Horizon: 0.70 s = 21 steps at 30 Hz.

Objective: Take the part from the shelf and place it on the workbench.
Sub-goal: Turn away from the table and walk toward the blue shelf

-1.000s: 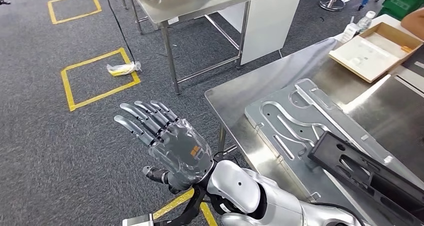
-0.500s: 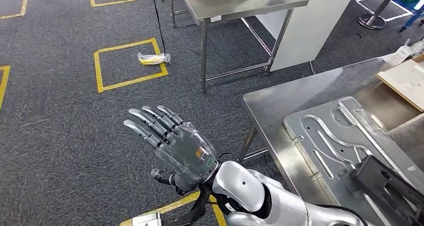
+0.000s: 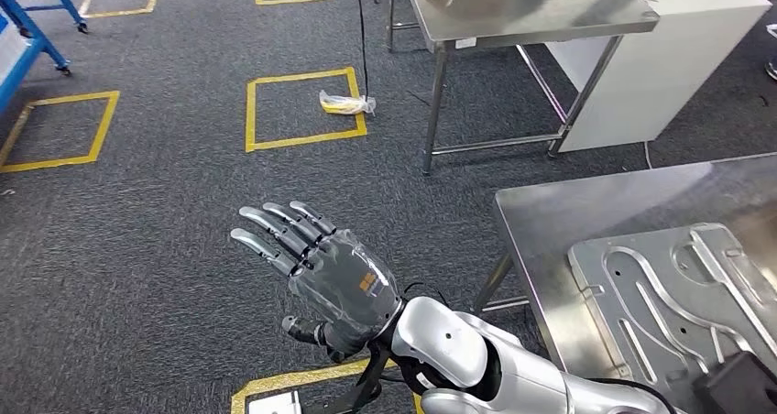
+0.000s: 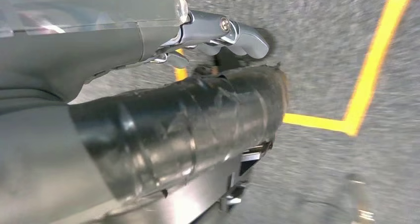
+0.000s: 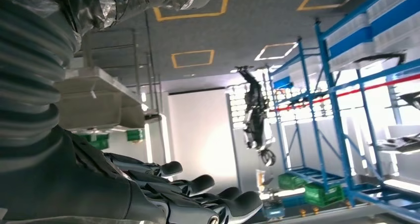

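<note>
A corner of a black part (image 3: 740, 386) lies on the grey metal plate (image 3: 660, 286) on the steel workbench (image 3: 586, 212) at the lower right of the head view. My right hand (image 3: 321, 281) is raised over the carpet to the left of the bench, fingers stretched out and apart, holding nothing. The right wrist view looks past its fingers (image 5: 198, 194) towards a blue shelf rack (image 5: 346, 85), where dark shapes lie on the levels. My left hand (image 4: 218, 30) hangs over the floor, with nothing between thumb and fingers.
A second steel table (image 3: 531, 11) and a white cabinet (image 3: 660, 57) stand behind the workbench. Yellow tape squares mark the carpet, and one (image 3: 302, 107) has a small yellow bag (image 3: 346, 103) at its edge. A blue rack leg (image 3: 27, 20) stands far left.
The camera has swung left: workbench, plate and black part slid to the right edge, and the cardboard box left the picture. My right hand keeps its raised, spread pose.
</note>
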Tool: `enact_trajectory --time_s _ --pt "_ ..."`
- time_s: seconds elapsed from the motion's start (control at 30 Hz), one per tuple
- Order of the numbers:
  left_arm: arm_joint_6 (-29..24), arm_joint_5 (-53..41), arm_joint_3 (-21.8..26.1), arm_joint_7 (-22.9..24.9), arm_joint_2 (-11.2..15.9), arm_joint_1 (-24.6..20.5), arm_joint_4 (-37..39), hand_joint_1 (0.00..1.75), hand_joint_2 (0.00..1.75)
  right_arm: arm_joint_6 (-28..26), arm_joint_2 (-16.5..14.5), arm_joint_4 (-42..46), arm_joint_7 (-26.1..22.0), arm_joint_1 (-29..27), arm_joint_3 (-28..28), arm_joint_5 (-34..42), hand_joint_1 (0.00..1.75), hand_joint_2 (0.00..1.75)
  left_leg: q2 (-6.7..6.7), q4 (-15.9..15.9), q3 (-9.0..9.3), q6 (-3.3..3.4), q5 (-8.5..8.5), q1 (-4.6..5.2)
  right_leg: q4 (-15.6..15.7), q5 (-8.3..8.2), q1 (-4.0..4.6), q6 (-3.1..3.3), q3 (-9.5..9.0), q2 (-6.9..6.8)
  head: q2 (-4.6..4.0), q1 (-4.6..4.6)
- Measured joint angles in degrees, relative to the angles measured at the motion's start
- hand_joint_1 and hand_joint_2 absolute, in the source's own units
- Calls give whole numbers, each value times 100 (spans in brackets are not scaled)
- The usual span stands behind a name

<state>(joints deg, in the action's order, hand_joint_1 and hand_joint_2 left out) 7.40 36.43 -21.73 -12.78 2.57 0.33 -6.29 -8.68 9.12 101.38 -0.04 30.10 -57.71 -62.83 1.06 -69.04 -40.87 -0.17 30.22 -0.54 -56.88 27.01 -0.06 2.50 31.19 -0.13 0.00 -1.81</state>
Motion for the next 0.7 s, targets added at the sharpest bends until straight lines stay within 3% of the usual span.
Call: enact_trajectory --time_s 0.07,0.1,0.17,0.23,0.27,0.33,0.37,0.43,0.5,0.57,0.6,0.63,0.67,0.7 --pt "85 46 0 -43 3 -8 0 0 0 31 21 1 -3 -14 1 17 0 175 -61 -424 -202 -55 122 -42 -12 25 1 -10 0 -180 0 1" --pt "106 60 0 -54 4 -1 0 0 0 38 28 2 -4 -16 1 21 0 175 -87 -316 -131 -78 19 -63 -22 42 -4 -26 -5 -261 0 1" --pt "119 73 0 -61 8 13 0 0 0 41 36 6 -5 -15 3 22 0 175 -221 390 267 -107 -322 -90 -58 89 -18 -73 -26 -401 0 1" --pt "124 76 0 -65 9 6 0 0 0 43 39 15 -7 -12 10 23 0 175 -377 960 584 -60 -492 -58 -100 141 -4 -136 -37 -508 0 -1" --pt "127 77 0 -67 10 6 0 0 0 43 40 20 -9 -11 14 23 0 175 -403 1058 631 -19 -493 -35 -114 158 8 -166 -41 -553 0 -3" --pt "130 77 0 -69 16 22 0 0 0 44 43 27 -11 -8 22 23 0 175 -315 1060 619 71 -489 -8 -115 174 17 -223 -58 -631 0 -3" --pt "130 77 0 -68 19 34 0 0 0 43 43 32 -11 -6 25 23 0 175 -265 1075 623 110 -496 -13 -127 197 2 -257 -69 -605 0 -4" --pt "130 77 0 -68 21 33 0 0 0 41 46 50 -12 -5 33 23 0 175 -169 1115 641 189 -518 -34 -375 386 -42 -307 24 -341 0 -4" --pt "128 76 0 -68 22 16 0 0 0 44 65 62 -13 -14 39 23 0 175 -58 1128 641 237 -530 -29 -1062 752 -66 -324 358 -54 0 -5" --pt "115 72 0 -63 28 7 0 0 0 55 86 61 -13 -24 40 23 0 175 86 1118 632 249 -532 -7 -1737 965 -64 -320 725 3 0 -4" --pt "105 67 0 -52 32 8 0 0 0 61 90 61 -9 -26 40 22 0 175 163 1109 630 250 -533 5 -1805 903 -63 -306 786 10 0 -4" --pt "93 59 -1 -36 36 7 0 0 0 66 91 60 4 -27 40 15 0 175 245 1097 630 250 -532 14 -1655 737 -61 -282 742 27 0 -4" --pt "84 49 -3 -17 37 6 0 0 0 71 91 62 25 -28 40 1 0 175 326 1085 632 248 -531 18 -1293 496 -56 -249 590 85 0 -4" --pt "76 37 -8 1 34 5 0 0 0 75 91 65 55 -31 40 -17 0 175 398 1076 628 242 -531 16 -883 305 -56 -212 408 233 0 -4"
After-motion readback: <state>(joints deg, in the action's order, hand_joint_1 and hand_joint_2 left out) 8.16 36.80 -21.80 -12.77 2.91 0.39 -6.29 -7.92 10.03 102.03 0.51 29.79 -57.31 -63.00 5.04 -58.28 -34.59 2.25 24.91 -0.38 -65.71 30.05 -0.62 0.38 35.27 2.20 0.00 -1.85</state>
